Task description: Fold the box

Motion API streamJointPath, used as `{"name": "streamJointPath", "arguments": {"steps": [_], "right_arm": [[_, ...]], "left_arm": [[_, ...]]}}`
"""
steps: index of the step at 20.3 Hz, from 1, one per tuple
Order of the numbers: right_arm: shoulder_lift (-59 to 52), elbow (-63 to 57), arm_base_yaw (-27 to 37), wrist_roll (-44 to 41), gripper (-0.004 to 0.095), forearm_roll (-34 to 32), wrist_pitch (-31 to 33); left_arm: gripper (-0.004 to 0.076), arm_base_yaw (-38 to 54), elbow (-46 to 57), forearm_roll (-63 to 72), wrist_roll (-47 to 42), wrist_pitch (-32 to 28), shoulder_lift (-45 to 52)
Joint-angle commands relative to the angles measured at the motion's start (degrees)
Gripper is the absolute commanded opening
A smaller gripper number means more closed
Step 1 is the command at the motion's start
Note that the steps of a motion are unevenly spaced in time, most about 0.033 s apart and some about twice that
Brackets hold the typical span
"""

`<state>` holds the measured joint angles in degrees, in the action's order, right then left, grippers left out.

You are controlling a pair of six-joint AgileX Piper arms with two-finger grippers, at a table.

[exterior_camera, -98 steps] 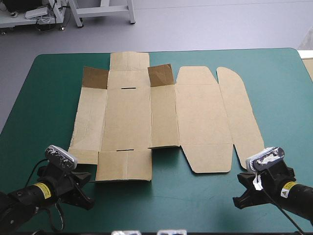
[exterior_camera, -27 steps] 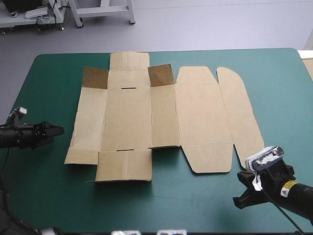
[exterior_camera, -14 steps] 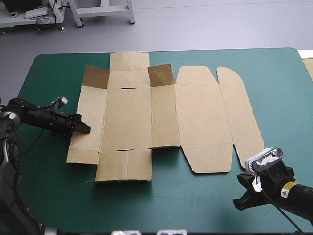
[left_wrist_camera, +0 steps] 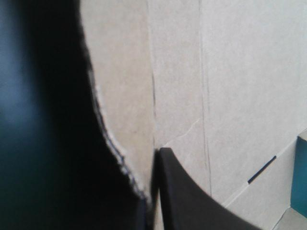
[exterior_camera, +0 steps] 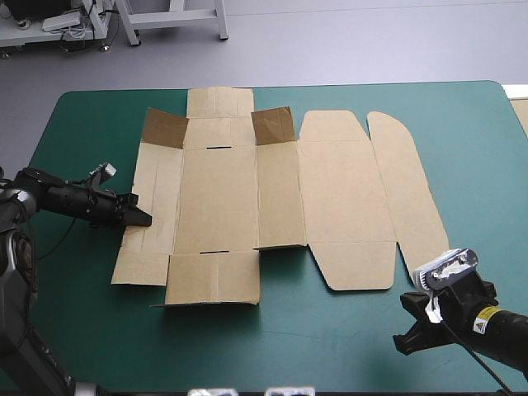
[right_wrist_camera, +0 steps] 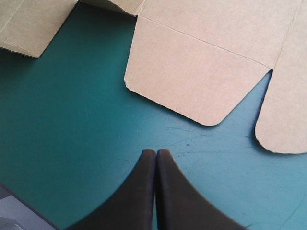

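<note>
So the box point(exterior_camera: 247, 198), a flat cut sheet of brown board, lies spread across the middle of my teal-green covered table point(exterior_camera: 82, 330), with the lid panels out toward the right. My left gripper point(exterior_camera: 141, 218) has its black fingers pinching the box's left edge. One finger point(left_wrist_camera: 180, 191) sits on top, and the sheet hides most of the other. Two darker corner flaps point(exterior_camera: 165, 128) on the far side stand tilted up. The right gripper point(right_wrist_camera: 156, 154) hangs over bare cover near the front-right corner, fingers pressed together, with a rounded flap point(right_wrist_camera: 201, 81) just ahead of it.

No readable text, labels or numbers.
</note>
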<state>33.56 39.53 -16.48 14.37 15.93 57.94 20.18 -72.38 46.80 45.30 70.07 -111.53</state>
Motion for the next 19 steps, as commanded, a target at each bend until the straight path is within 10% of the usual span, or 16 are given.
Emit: {"name": "streamJointPath", "arguments": {"steps": [1,10,19], "right_arm": [[0.4,1.6,0.1,0.2,-0.0018,1.2,-2.4],[0.4,1.6,0.1,0.2,-0.0018,1.0,-3.0],[0.4,1.7,0.1,-2.5,-0.0018,1.0,-7.2]], "left_arm": [[0.0000,-1.1,-0.6,7.6,2.7,4.2,2.9],[0.0001,-7.6,-10.7,-0.4,3.5,4.2,18.1],[0.0000,-34.5,-35.3,-30.5,4.2,2.1,19.2]]}}
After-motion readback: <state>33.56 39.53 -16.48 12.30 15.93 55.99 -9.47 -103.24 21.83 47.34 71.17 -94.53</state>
